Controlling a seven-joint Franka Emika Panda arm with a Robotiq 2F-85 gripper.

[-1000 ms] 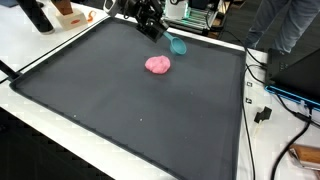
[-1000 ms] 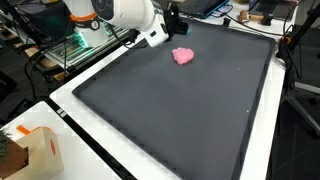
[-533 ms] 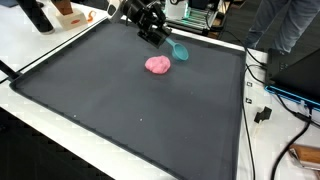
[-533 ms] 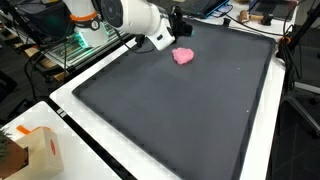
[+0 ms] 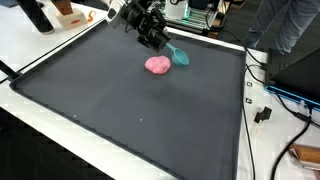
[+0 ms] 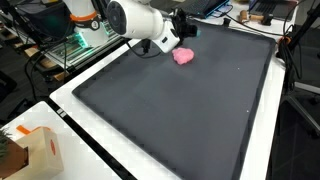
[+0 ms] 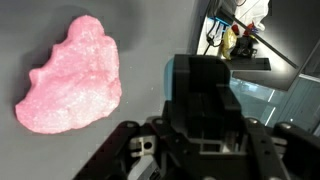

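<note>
Pink lump (image 5: 158, 65): irregular blob with lobed edges. Grainy, sparkly surface up close in wrist view, lump (image 7: 72, 78) filling upper left there. Low and flattish, resting on dark desk (image 5: 120, 125), toward far edge in both exterior views.

Claw (image 5: 153, 38) just behind and above lump, near it, tilted down toward desk. No contact seen between them. In wrist view, claw (image 7: 205, 100) right of lump, a strip of bare desk between. Same story in an exterior view: claw (image 6: 183, 28) just past lump (image 6: 183, 56).

Claw opening: cannot tell, fingers lost in dark bulk in every view. Grip on a small teal thing.

Small teal thing (image 5: 181, 57) just beside lump, close under claw tip. Held, not lying on desk.
</note>
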